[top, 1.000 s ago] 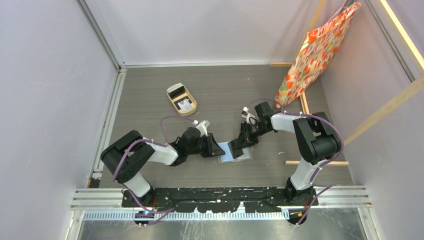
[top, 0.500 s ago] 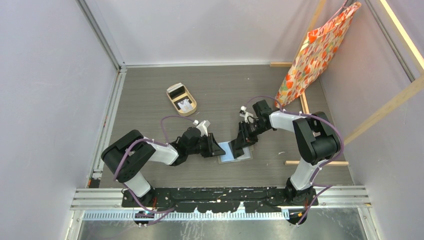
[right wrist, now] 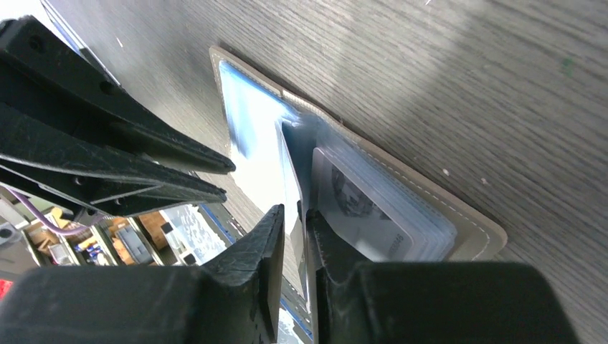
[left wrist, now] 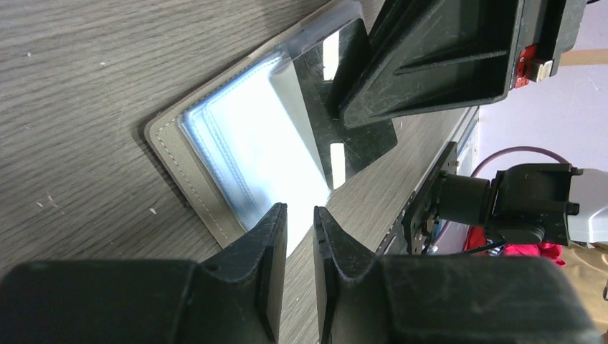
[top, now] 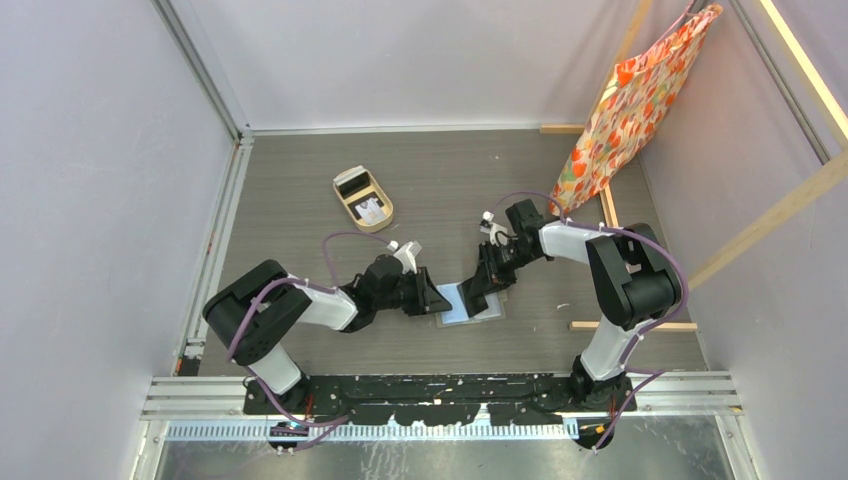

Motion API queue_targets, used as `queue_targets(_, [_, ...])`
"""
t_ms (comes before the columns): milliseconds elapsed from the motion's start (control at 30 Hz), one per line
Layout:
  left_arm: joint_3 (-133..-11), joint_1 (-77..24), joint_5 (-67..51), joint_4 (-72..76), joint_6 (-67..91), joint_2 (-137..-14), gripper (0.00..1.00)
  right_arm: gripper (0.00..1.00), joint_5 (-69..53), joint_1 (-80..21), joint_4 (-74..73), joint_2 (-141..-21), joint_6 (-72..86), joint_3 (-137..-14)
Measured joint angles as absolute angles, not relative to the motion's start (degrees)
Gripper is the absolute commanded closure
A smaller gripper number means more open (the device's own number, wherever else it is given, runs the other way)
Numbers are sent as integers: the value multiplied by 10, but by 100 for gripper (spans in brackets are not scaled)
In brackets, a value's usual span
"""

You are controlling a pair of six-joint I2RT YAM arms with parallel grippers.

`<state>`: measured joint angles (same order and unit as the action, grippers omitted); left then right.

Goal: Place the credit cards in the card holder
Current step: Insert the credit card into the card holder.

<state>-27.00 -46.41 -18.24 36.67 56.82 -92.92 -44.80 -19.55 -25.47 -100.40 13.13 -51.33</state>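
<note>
The grey-brown card holder (top: 470,305) lies open on the table between my grippers, its pale bluish sleeves (left wrist: 258,136) facing up. My right gripper (top: 487,285) is shut on a black card (left wrist: 355,143), seen edge-on between its fingers in the right wrist view (right wrist: 290,172), with the card's far end at the sleeves. A pale printed card (right wrist: 358,208) sits in a sleeve on the right half. My left gripper (top: 432,298) is slightly open and empty, its tips (left wrist: 300,209) over the wallet's near left edge (left wrist: 179,158). More cards, one black and one white, lie in the tan tray.
The tan oval tray (top: 363,198) sits at the back left of the table. A patterned fabric bag (top: 630,100) hangs at the back right on a wooden frame. Wooden strips (top: 610,325) lie to the right of the wallet.
My right gripper has stayed over the wallet with the card; the left gripper and the wallet have barely moved.
</note>
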Motion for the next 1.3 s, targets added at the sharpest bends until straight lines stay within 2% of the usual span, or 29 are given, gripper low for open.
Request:
queue_targets(300, [-266, -482, -177, 402, 566, -916, 76, 84, -448, -195, -224, -1009, 164, -506])
queue_targets(533, [-256, -545, -138, 468, 560, -895, 72, 89, -464, -182, -192, -1015, 195, -487])
queue_targets(700, [-257, -584, -114, 488, 529, -903, 59, 89, -477, -174, -170, -1015, 212, -474])
queue_targets(767, [-260, -596, -103, 483, 515, -910, 56, 89, -479, -174, -166, -1015, 214, -472])
queue_targets(900, [-291, -625, -62, 412, 475, -909, 56, 89, -479, -173, -162, -1015, 215, -472])
queue_targets(1300, [-514, -697, 104, 103, 381, -906, 67, 89, -479, -172, -162, -1016, 216, -472])
